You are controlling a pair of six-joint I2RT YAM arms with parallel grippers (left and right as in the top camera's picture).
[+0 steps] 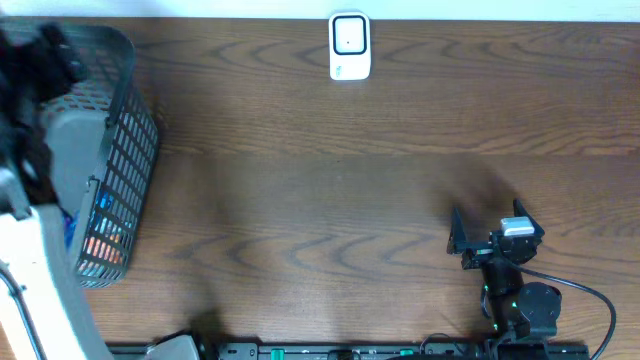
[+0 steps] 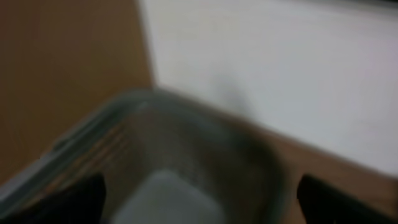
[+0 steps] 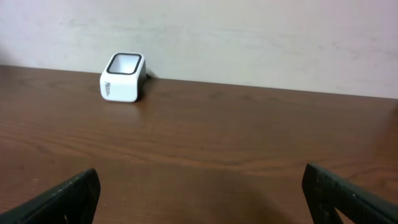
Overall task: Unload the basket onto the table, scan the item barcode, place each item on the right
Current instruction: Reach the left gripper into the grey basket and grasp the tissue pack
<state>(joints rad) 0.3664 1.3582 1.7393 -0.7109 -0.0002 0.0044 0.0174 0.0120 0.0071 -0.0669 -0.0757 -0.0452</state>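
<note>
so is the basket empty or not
Not empty: orange and blue items show through the mesh wall of the basket in the overhead view.

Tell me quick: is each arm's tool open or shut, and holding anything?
Left tool: open, above the basket; blurred view, no grip visible.
Right tool: open, empty, facing the scanner.

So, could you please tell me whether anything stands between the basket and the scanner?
Nothing visible does. Only bare table lies between the basket and the white scanner by the far edge; the right fingers sit at the near right, off that path.
</note>
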